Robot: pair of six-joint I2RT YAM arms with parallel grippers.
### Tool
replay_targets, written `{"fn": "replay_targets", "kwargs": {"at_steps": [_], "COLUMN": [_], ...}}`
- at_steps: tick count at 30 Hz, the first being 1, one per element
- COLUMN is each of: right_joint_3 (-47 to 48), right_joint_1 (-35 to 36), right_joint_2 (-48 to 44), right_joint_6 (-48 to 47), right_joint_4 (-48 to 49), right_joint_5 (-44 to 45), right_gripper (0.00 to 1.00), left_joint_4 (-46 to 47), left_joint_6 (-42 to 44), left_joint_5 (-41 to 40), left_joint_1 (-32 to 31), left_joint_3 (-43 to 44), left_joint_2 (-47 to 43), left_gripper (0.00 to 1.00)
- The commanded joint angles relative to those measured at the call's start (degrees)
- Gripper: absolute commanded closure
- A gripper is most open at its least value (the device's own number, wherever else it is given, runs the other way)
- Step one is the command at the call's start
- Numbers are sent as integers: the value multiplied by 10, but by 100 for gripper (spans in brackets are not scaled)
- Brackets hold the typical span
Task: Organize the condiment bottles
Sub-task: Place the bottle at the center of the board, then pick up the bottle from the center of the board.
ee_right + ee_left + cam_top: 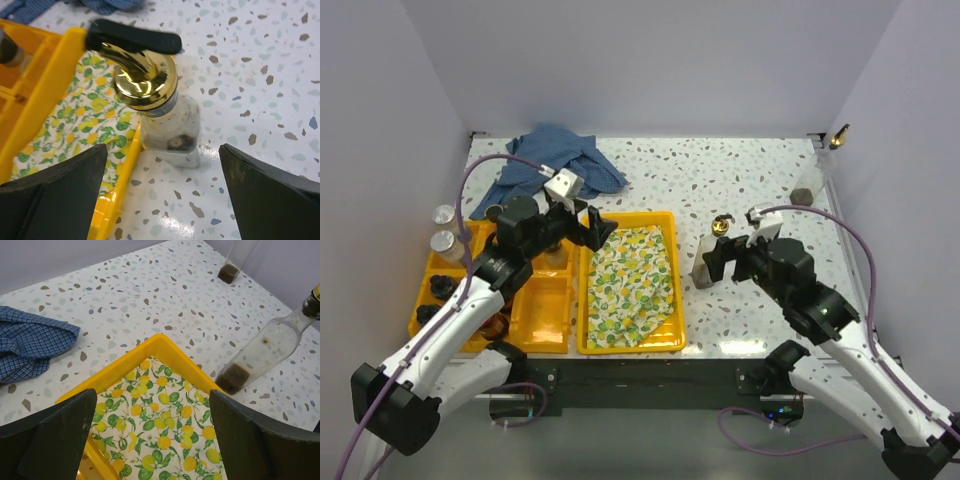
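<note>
Bottle (pixel 172 127) is standing on the counter (pixel 260 75) beside the tray (pixel 45 95), right jaws gaping wide around it; left jaws are hanging wide above the cloth (pixel 160 435).

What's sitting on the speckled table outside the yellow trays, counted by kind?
Glass bottles with gold pourers: 2
Blue checked cloth: 1
Total: 3
</note>
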Motion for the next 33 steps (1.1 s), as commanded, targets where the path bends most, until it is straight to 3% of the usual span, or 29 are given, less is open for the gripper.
{"fn": "replay_targets", "kwargs": {"at_steps": [1,8,12,17,26,33], "right_joint_3": [90,182,234,284,318,311], "right_joint_1": [2,2,1,2,1,1], "right_joint_2": [-40,-109,-148,-178,-201,-209], "right_joint_6": [10,19,28,19,0,-9], "right_joint_4": [-81,-137,-143,-170,-190,-186], "right_joint_5": [-49,-112,-103,-87,-73,-67], "right_gripper": [2,1,2,1,1,1], "left_joint_4": [54,114,162,221,236,237], "left_joint_6": [-12,22,46,65,93,97], "left_joint_5": [25,-35,-34,-36,-7,1], "left_joint_1": [-33,-163,-220,-257,-278,-290], "left_joint_3": [18,47,59,87,172,219], "left_joint_2": [24,90,165,230,368,427], "left_gripper": [0,0,0,0,0,3]}}
